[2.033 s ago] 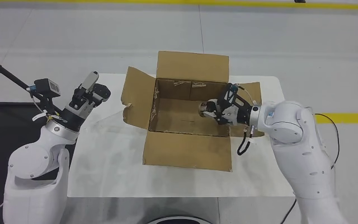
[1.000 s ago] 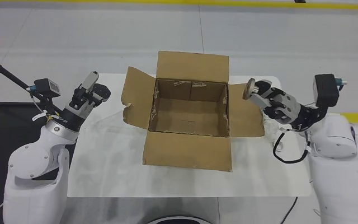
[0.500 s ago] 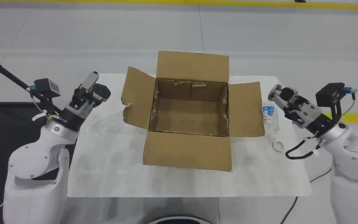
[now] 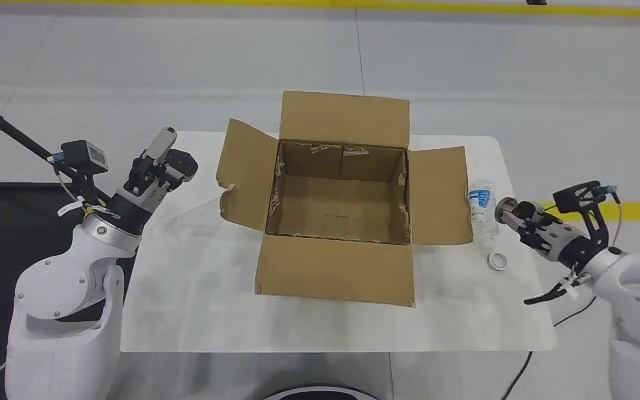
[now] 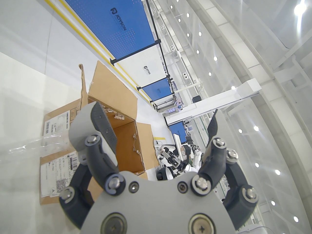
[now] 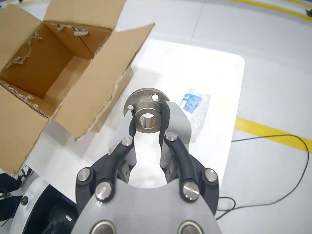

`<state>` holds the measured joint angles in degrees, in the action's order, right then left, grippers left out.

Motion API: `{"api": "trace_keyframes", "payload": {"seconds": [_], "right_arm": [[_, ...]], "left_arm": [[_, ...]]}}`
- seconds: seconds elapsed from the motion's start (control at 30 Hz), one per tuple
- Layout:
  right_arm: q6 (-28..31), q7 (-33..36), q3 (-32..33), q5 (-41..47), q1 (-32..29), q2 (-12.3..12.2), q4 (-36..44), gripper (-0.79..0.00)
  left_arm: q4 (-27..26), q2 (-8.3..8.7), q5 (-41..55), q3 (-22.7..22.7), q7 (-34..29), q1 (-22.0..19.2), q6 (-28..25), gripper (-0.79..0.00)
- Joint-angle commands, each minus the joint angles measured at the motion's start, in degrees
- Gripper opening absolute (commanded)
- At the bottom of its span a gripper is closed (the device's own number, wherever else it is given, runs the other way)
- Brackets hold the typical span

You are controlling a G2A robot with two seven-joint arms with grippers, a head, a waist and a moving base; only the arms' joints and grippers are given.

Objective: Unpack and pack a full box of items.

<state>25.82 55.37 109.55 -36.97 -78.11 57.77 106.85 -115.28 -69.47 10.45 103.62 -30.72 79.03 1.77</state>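
A: Box (image 4: 335,272) sits in the middle of the table (image 4: 190,290), flaps splayed, floor bare. So what's the right gripper (image 6: 148,120) got?

B: It's clamped on the hub of a steel flange (image 6: 146,98), disc facing away. I reckon the hub's the only bit narrow enough to pinch. It hangs near the table's right edge, just beside the bag (image 6: 195,105) and a small ring (image 4: 497,261) — my guess is that's the unpack pile.

A: And the left gripper (image 5: 156,113)?

B: Wide open, nothing in it, held up off the table's left side — well clear of the box.
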Motion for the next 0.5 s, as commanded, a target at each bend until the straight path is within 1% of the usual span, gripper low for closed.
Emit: {"api": "trace_keyframes", "payload": {"seconds": [0.0,0.23,0.47], "right_arm": [[-0.4,2.1,-0.2,0.0,0.1,-0.2,-0.3,-0.785],[-1.1,11.1,-2.7,1.0,0.5,-1.2,-2.2,-0.785],[-1.0,16.9,-8.0,0.8,3.1,-1.8,-6.1,-0.785]], "left_arm": [[0.0,0.0,0.0,0.0,0.0,0.0,0.0,0.0],[0.0,0.0,0.0,0.0,0.0,0.0,0.0,0.0],[0.0,0.0,0.0,0.0,0.0,0.0,0.0,0.0]]}}
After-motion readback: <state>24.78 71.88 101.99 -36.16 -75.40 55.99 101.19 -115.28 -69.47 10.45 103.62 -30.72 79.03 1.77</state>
